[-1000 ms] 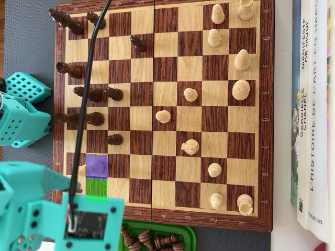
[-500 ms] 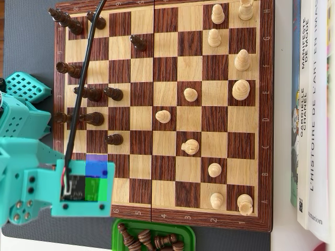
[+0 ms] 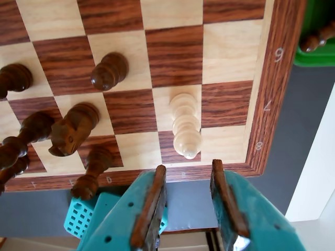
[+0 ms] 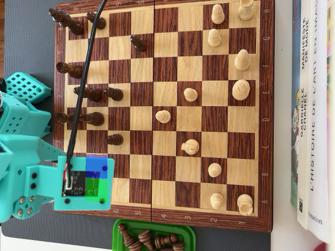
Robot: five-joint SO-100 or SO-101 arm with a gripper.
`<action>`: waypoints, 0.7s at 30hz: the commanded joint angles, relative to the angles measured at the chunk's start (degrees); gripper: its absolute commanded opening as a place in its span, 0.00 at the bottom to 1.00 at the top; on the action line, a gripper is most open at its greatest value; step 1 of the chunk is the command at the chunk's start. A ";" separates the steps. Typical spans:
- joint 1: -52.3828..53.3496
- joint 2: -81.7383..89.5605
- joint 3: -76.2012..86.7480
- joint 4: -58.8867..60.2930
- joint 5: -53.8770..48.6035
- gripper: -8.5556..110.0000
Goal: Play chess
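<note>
In the wrist view my gripper (image 3: 188,166) is open and empty, its two brown-padded teal jaws hanging over the near edge of the wooden chessboard (image 3: 272,104). A white piece (image 3: 186,125) stands just beyond the jaws, in line with the gap and not touched. Dark pieces stand to its left: a pawn (image 3: 109,70), a knight (image 3: 73,128) and others. In the overhead view the teal wrist with its camera board (image 4: 84,180) covers the board's lower left corner and hides the jaws and that white piece. White pieces (image 4: 189,147) fill the right half, dark pieces (image 4: 113,93) the left.
A green tray (image 4: 115,235) with captured dark pieces sits below the board in the overhead view; it also shows at the top right of the wrist view (image 3: 314,57). Books (image 4: 314,104) lie right of the board. A black cable (image 4: 84,78) crosses the board's left side.
</note>
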 commanded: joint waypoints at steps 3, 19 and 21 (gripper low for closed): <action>0.09 0.53 -0.44 -1.67 0.35 0.19; 0.62 -10.81 -5.45 -2.02 -0.18 0.19; 0.26 -12.22 -5.36 -3.52 -0.18 0.19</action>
